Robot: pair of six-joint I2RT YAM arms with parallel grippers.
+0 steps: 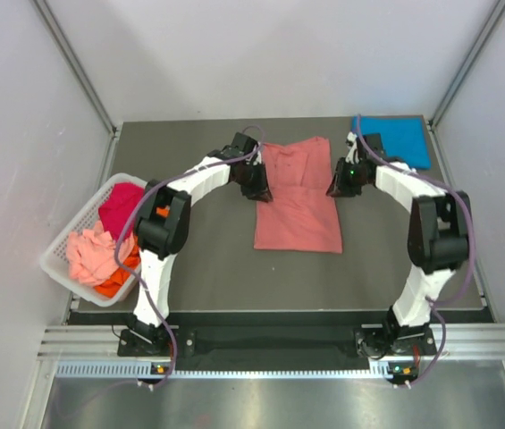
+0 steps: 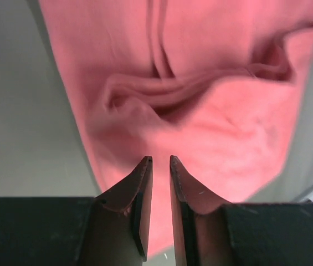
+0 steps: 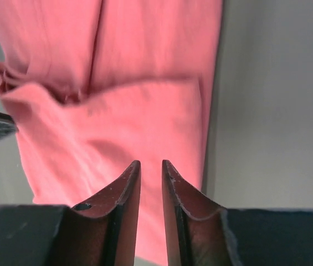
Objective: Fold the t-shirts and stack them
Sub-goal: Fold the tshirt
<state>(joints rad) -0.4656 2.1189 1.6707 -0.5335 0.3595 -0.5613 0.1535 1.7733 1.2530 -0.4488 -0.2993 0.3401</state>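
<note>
Your salmon-pink t-shirt [image 1: 298, 210] lies at mid-worktop [image 1: 207, 268]. Its long axis runs from the far edge toward the near edge, and a rumpled fold crosses its middle; which end is the collar is unclear. Your left fingers [image 2: 143, 188] and right fingers [image 3: 127, 188] flank it over its side edges, each pair at a narrow gap, gripping nothing. A blue t-shirt [image 1: 399, 138] sits flat in the far right corner.

No text, label, brand, number or sign can be read anywhere.
</note>
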